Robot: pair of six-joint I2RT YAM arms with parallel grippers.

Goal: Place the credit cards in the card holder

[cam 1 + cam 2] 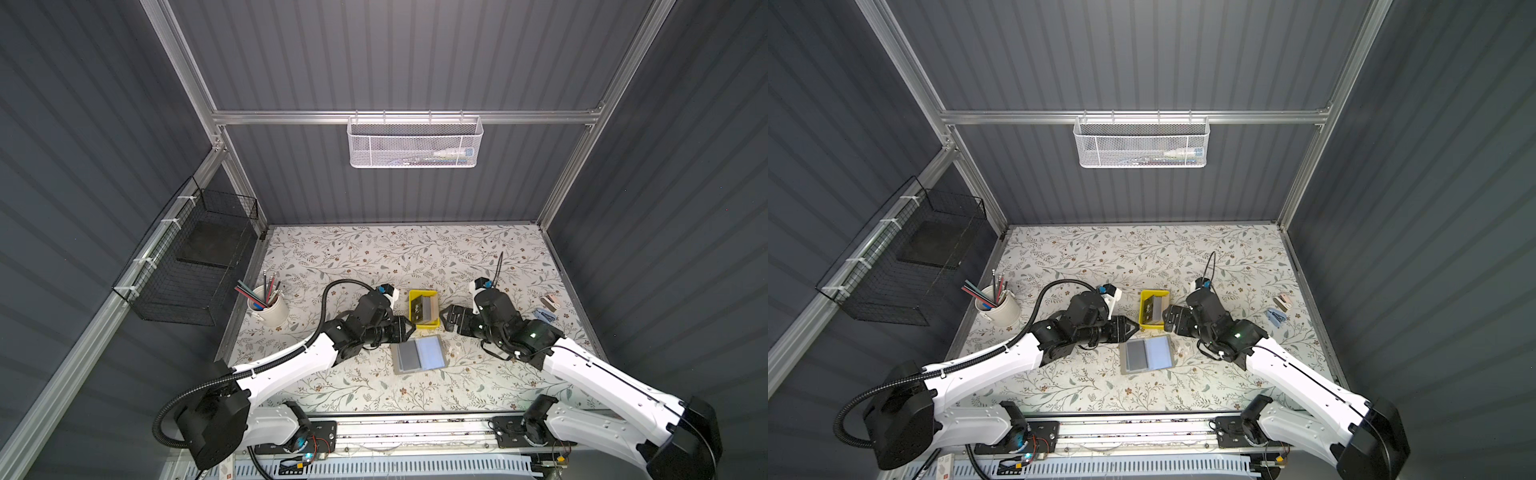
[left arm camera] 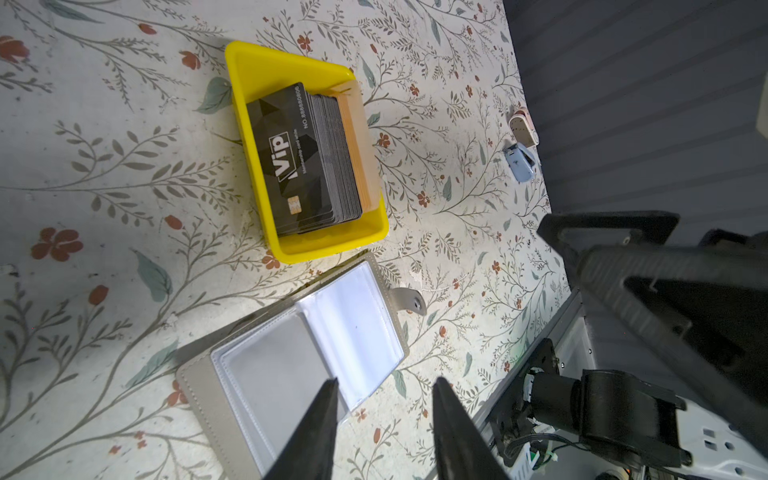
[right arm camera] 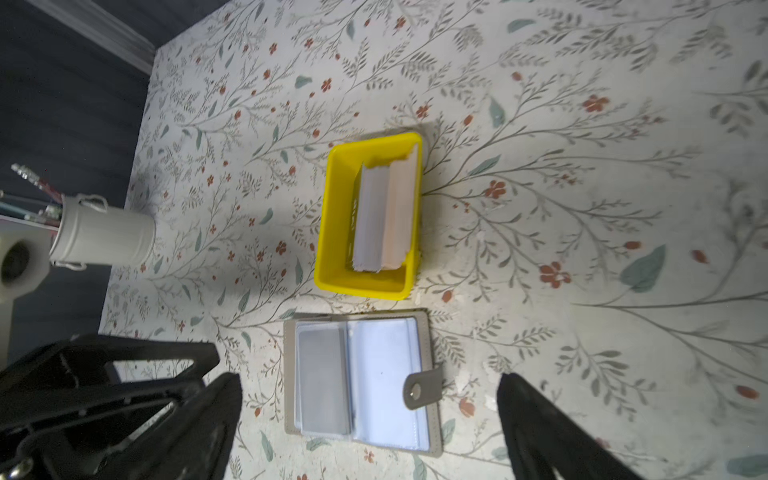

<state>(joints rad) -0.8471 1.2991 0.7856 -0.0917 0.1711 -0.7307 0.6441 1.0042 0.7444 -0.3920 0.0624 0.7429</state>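
Observation:
The credit cards [image 1: 424, 309] [image 1: 1155, 311] stand as a stack on edge in a yellow tray [image 1: 415, 294]. The front card is black with "VIP" lettering [image 2: 291, 162] and a tan one backs the stack; in the right wrist view the credit cards [image 3: 380, 216] show their pale edges. Just in front of the tray the grey card holder [image 1: 419, 354] [image 1: 1146, 354] [image 2: 291, 365] [image 3: 361, 382] lies open, with its sleeves up and its snap tab out to the side. My left gripper [image 1: 411, 327] [image 2: 384, 380] hovers open left of the tray and holds nothing. My right gripper [image 1: 448, 319] [image 3: 369, 376] is wide open and empty on the tray's right.
A white cup of pencils [image 1: 270, 309] [image 3: 104, 237] stands at the left. Small pink [image 1: 550, 302] and blue [image 1: 544, 316] items lie near the right wall. A black wire basket [image 1: 187, 266] hangs on the left wall and a white mesh basket [image 1: 413, 143] on the back rail.

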